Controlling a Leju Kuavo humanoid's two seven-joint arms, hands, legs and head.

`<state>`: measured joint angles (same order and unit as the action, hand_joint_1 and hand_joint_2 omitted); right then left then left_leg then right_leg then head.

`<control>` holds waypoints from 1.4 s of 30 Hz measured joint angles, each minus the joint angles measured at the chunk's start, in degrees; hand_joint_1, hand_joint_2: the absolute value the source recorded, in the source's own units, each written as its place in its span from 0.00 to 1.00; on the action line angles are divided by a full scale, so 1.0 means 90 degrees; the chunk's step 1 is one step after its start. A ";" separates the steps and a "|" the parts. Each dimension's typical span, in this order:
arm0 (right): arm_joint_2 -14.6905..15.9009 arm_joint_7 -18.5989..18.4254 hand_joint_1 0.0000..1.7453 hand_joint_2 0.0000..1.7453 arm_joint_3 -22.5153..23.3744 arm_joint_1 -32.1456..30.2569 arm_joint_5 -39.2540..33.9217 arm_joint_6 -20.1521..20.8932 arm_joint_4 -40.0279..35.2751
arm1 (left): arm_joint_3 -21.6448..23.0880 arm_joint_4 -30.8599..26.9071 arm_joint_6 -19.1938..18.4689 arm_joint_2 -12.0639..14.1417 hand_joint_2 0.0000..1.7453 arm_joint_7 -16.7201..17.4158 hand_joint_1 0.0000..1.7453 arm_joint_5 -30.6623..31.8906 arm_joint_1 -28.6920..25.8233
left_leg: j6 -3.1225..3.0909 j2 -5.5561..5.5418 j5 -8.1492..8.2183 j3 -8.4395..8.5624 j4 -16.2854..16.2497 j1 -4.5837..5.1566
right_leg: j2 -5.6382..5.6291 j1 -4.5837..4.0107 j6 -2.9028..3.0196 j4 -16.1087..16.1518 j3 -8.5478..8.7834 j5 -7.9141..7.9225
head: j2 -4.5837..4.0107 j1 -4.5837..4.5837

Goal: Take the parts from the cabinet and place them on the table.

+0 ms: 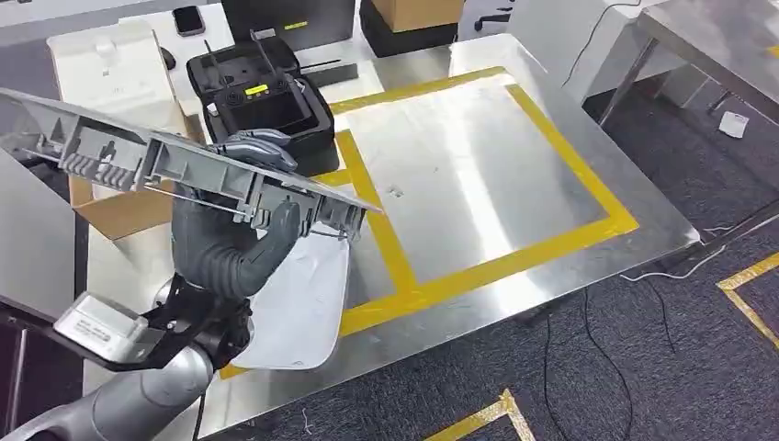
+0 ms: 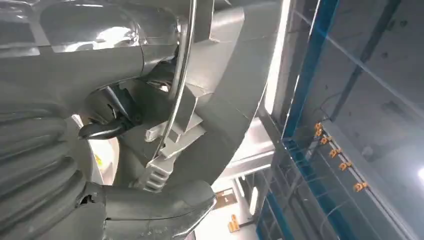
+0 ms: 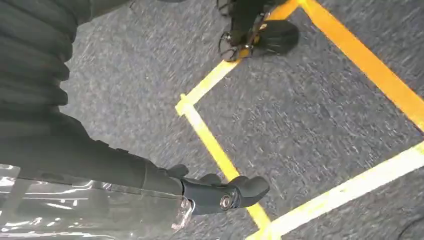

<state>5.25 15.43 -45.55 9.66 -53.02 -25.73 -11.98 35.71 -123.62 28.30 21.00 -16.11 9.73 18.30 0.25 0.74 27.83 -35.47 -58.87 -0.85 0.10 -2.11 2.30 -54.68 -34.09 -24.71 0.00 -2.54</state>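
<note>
Up at ten o'clock, the left hand [image 1: 230,243] grips a long grey ribbed plastic panel [image 1: 174,161], tilted above the steel table [image 1: 478,175] with yellow tape. Down by the carpet, the right hand [image 3: 220,192] hangs with fingers curled, holding nothing.

Two parts [image 1: 184,165] (one [image 1: 303,312] on table [image 1: 478,184])

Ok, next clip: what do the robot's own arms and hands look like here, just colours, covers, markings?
The left arm is smooth silver, ending in a black wrist bracket carrying a pale grey camera box. The left hand wears a dark grey ribbed cover, with a thick grey thumb. In the right wrist view, the right hand has the same dark ribbed cover, darker fingers and clear plastic film beside it.
</note>
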 joint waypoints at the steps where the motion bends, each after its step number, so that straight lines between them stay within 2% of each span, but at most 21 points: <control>1: -0.0029 0.0000 0.00 1.00 -0.0005 0.0009 0.0005 0.0002 -0.0002 | 0.0000 -0.0002 0.0000 0.0000 1.00 -0.0002 1.00 0.0005 0.0006 | 0.0006 -0.0080 0.0166 -0.0026 -0.0124 -0.0002 | 0.0014 0.0010 -0.0026 0.0082 0.0047 0.0036 | 0.0000 -0.0005; 4: -0.0061 -0.0048 0.00 1.00 -0.0019 0.0028 -0.0005 0.0000 -0.0012 | 0.0005 -0.0012 0.0000 -0.0010 1.00 0.0010 1.00 0.0034 0.0002 | 0.0040 -0.0134 0.0896 -0.0550 -0.1447 -0.0015 | 0.0013 0.0032 0.0000 0.0074 0.0043 0.0040 | 0.0000 -0.0002; 5: -0.0068 -0.0061 0.00 1.00 -0.0022 0.0022 -0.0015 0.0000 -0.0012 | 0.0005 -0.0015 0.0000 -0.0012 1.00 0.0029 1.00 0.0051 0.0003 | 0.0077 -0.0129 0.0940 -0.0625 -0.1663 -0.0020 | 0.0013 0.0042 -0.0011 0.0051 0.0035 0.0032 | 0.0000 -0.0005; 7: -0.0097 -0.0068 0.00 1.00 -0.0024 0.0000 -0.0022 0.0002 -0.0012 | 0.0005 -0.0015 -0.0010 -0.0012 1.00 0.0107 1.00 0.0061 0.0007 | 0.0160 -0.0090 0.0636 -0.0366 -0.1303 -0.0040 | 0.0009 0.0095 -0.0060 -0.0042 0.0010 -0.0001 | 0.0000 -0.0005; 9: -0.0133 -0.0102 0.00 1.00 -0.0024 -0.0003 -0.0015 0.0022 -0.0012 | 0.0002 -0.0031 -0.0068 -0.0012 1.00 0.0255 1.00 -0.0050 0.0045 | 0.0282 -0.0033 0.0212 0.0249 -0.0298 -0.0114 | -0.0009 0.0151 -0.0166 -0.0257 -0.0060 -0.0088 | 0.0000 -0.0007; 10: -0.0131 -0.0114 0.00 1.00 -0.0027 -0.0006 0.0007 0.0024 -0.0012 | 0.0002 -0.0034 -0.0109 -0.0015 1.00 0.0328 1.00 -0.0236 0.0083 | 0.0272 -0.0060 0.0409 0.0292 -0.0201 -0.0075 | -0.0019 0.0145 -0.0221 -0.0360 -0.0128 -0.0136 | 0.0000 -0.0029; 11: -0.0141 -0.0119 0.00 1.00 -0.0027 -0.0004 0.0017 0.0027 -0.0012 | -0.0007 -0.0046 -0.0151 -0.0015 1.00 0.0364 1.00 -0.0431 0.0087 | 0.0127 -0.0074 0.0344 0.0283 -0.0184 -0.0085 | -0.0028 0.0131 -0.0235 -0.0477 -0.0176 -0.0177 | 0.0000 -0.0007; 15: -0.0231 -0.0124 0.00 1.00 -0.0041 -0.0093 0.0022 0.0061 -0.0015 | -0.0044 -0.0029 -0.0211 -0.0002 1.00 0.0393 1.00 -0.0712 0.0132 | -0.0045 -0.0080 0.0288 0.0256 -0.0197 -0.0075 | -0.0037 0.0171 -0.0322 -0.0511 -0.0212 -0.0189 | 0.0000 -0.0017; 16: -0.0248 -0.0124 0.00 1.00 -0.0056 -0.0098 0.0027 0.0063 -0.0017 | -0.0051 -0.0029 -0.0226 0.0002 1.00 0.0391 1.00 -0.0736 0.0151 | -0.0069 -0.0081 0.0273 0.0256 -0.0197 -0.0078 | -0.0028 0.0178 -0.0371 -0.0693 -0.0274 -0.0368 | 0.0000 0.0010; 19: -0.0255 -0.0240 0.00 1.00 -0.0087 -0.0129 0.0056 0.0080 -0.0017 | -0.0104 0.0000 -0.0274 0.0005 1.00 0.0444 1.00 -0.1112 0.0224 | -0.0091 -0.0091 0.0259 0.0222 -0.0199 -0.0062 | -0.0023 0.0229 -0.0445 -0.2029 -0.0836 -0.1060 | 0.0000 0.0005; 21: -0.0274 -0.0315 0.00 1.00 -0.0092 -0.0230 0.0032 0.0080 -0.0017 | -0.0114 0.0121 -0.0415 0.0007 1.00 0.0481 1.00 -0.1473 0.0414 | -0.0102 -0.0145 0.0251 0.0196 -0.0200 -0.0048 | -0.0026 0.0228 -0.0420 -0.2365 -0.0975 -0.1077 | 0.0000 0.0005; 22: -0.0284 -0.0357 0.00 1.00 -0.0097 -0.0281 0.0007 0.0080 -0.0017 | -0.0114 0.0234 -0.0503 0.0005 1.00 0.0493 1.00 -0.1662 0.0571 | -0.0106 -0.0193 0.0248 0.0192 -0.0200 -0.0035 | -0.0027 0.0226 -0.0376 -0.2115 -0.0838 -0.0880 | 0.0000 0.0007; 24: -0.0289 -0.0486 0.00 1.00 -0.0104 -0.0331 -0.0092 0.0080 -0.0015 | -0.0114 0.0528 -0.0670 0.0000 1.00 0.0512 1.00 -0.1831 0.0911 | -0.0106 -0.0260 0.0242 0.0196 -0.0197 -0.0013 | -0.0029 0.0175 -0.0227 -0.1040 -0.0304 -0.0320 | 0.0000 0.0002; 26: -0.0279 -0.0626 0.00 1.00 -0.0109 -0.0333 -0.0129 0.0090 -0.0007 | -0.0117 0.0813 -0.0695 -0.0005 1.00 0.0573 1.00 -0.1930 0.1187 | -0.0060 -0.0301 0.0214 0.0175 -0.0180 -0.0011 | -0.0016 0.0102 -0.0114 -0.0526 -0.0051 -0.0301 | 0.0000 -0.0002; 30: -0.0323 -0.0729 0.00 1.00 -0.0158 -0.0318 0.0245 0.0320 -0.0002 | -0.0167 0.1297 -0.0617 0.0002 1.00 0.0758 1.00 -0.2186 0.1429 | 0.0098 -0.0292 0.0166 0.0172 -0.0075 -0.0040 | -0.0033 0.0095 -0.0047 -0.0285 0.0010 -0.0229 | 0.0000 -0.0002; 31: -0.0374 -0.0729 0.00 1.00 -0.0209 -0.0316 0.0343 0.0364 -0.0005 | -0.0197 0.1333 -0.0578 0.0034 1.00 0.0758 1.00 -0.2195 0.1436 | 0.0096 -0.0175 0.0280 0.0133 -0.0166 -0.0037 | -0.0012 0.0118 -0.0077 -0.0174 0.0059 -0.0168 | 0.0000 -0.0007; 35: -0.0488 -0.0729 0.00 1.00 -0.0396 -0.0323 0.0593 0.0469 -0.0002 | -0.0260 0.1450 -0.0420 0.0178 1.00 0.0906 1.00 -0.2093 0.1439 | 0.0154 -0.0109 0.1000 -0.0615 -0.1704 -0.0027 | -0.0031 0.0110 -0.0017 -0.0169 0.0061 -0.0163 | 0.0000 -0.0014; 37: -0.0498 -0.0729 0.00 1.00 -0.0466 -0.0336 0.0595 0.0459 -0.0002 | -0.0287 0.1491 -0.0418 0.0294 1.00 0.1157 1.00 -0.2042 0.1454 | 0.0193 -0.0086 0.0733 -0.0627 -0.1616 -0.0030 | -0.0050 0.0110 -0.0023 -0.0226 0.0055 -0.0197 | 0.0000 -0.0019; 39: -0.0505 -0.0721 0.00 1.00 -0.0505 -0.0337 0.0559 0.0466 -0.0002 | -0.0323 0.1525 -0.0440 0.0398 1.00 0.1333 1.00 -0.2038 0.1528 | 0.0221 -0.0068 0.0158 -0.0179 -0.0692 -0.0052 | -0.0071 0.0127 -0.0070 -0.0336 0.0051 -0.0269 | 0.0000 -0.0017; 41: -0.0476 -0.0683 0.00 1.00 -0.0556 -0.0330 0.0539 0.0459 0.0005 | -0.0333 0.1566 -0.0476 0.0476 1.00 0.1483 1.00 -0.2021 0.1633 | 0.0196 -0.0074 0.0176 0.0057 -0.0237 -0.0042 | -0.0091 0.0086 -0.0154 -0.0508 -0.0026 -0.0365 | 0.0000 -0.0024; 42: -0.0476 -0.0646 0.00 1.00 -0.0576 -0.0327 0.0537 0.0461 0.0005 | -0.0342 0.1581 -0.0481 0.0520 1.00 0.1635 1.00 -0.2003 0.1680 | 0.0094 -0.0083 0.0162 0.0035 -0.0260 -0.0037 | -0.0089 0.0088 -0.0168 -0.0513 -0.0046 -0.0366 | 0.0000 0.0000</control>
<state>0.96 9.62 -50.73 6.72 -48.19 -21.57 -11.93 32.63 -109.39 23.98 25.68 -1.39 -8.30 33.41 1.09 -0.01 29.29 -35.16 -61.21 -1.18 -0.71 -1.32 0.79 -59.30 -34.50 -28.00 0.00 -2.53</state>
